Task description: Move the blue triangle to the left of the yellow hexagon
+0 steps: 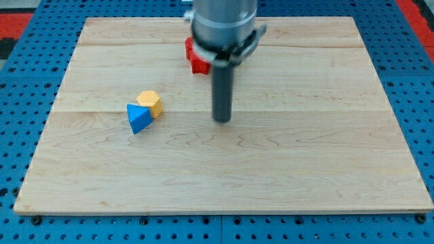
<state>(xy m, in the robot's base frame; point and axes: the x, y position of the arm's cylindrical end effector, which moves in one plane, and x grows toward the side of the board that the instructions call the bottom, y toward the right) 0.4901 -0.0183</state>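
Observation:
The blue triangle (138, 118) lies on the wooden board at the view's left of centre. The yellow hexagon (150, 103) sits just above and to the right of it, touching it. My tip (222, 120) rests on the board well to the view's right of both blocks, at about the triangle's height in the view, with bare wood between them.
A red block (194, 57) lies near the board's top, partly hidden behind the arm's grey body (224, 27). The wooden board (305, 169) is ringed by a blue perforated table surface (20, 122).

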